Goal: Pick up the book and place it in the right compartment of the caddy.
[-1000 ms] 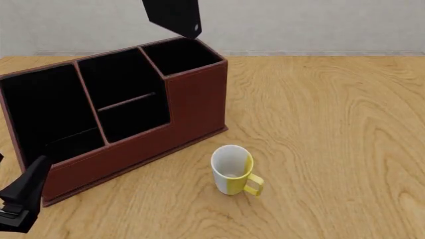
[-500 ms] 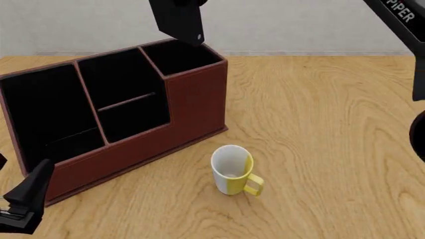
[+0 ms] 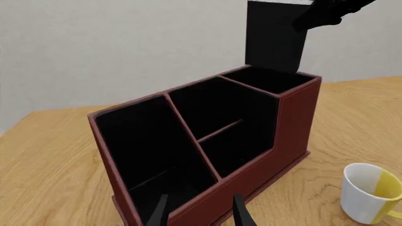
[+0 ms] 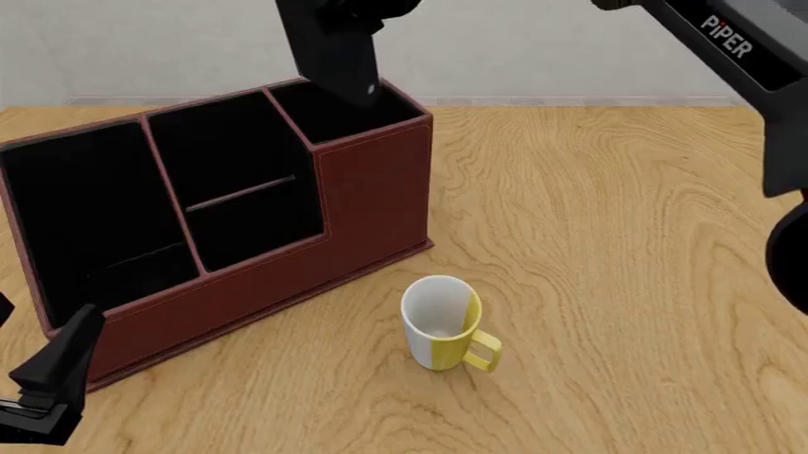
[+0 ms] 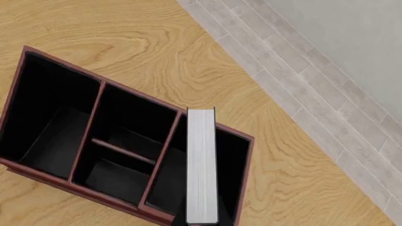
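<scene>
1. Book (image 4: 332, 52) is up in the air, standing on edge right over the caddy (image 4: 366, 199), with its lower corner dipping just past the rim of the right compartment (image 4: 347, 109). It's a touch tilted in the front view.
2. From the right wrist view the book (image 5: 202, 165) shows its white page block edge-on, lined up over the narrow end slot (image 5: 217, 174), close to the divider side of it.
3. Right gripper (image 4: 360, 8) is at the top of the book, mostly cut off by the frame edge. The book hangs from it, so it's clamped on the book, though the fingers themselves are hard to make out.
4. Left gripper (image 3: 197, 212) sits low, just in front of the caddy's wide end compartment (image 3: 150, 155), fingers spread apart with nothing between them. In the front view it's the dark shape (image 4: 51, 378) beside the caddy's near corner.
5. Caddy's middle slot (image 4: 240, 189) has the horizontal shelf across it; all three compartments look black inside.
6. Yellow-and-white mug (image 4: 442, 322) stands upright on the wooden table (image 4: 631, 265), in front of the caddy's right compartment end and apart from it, handle pointing away from the caddy.
</scene>
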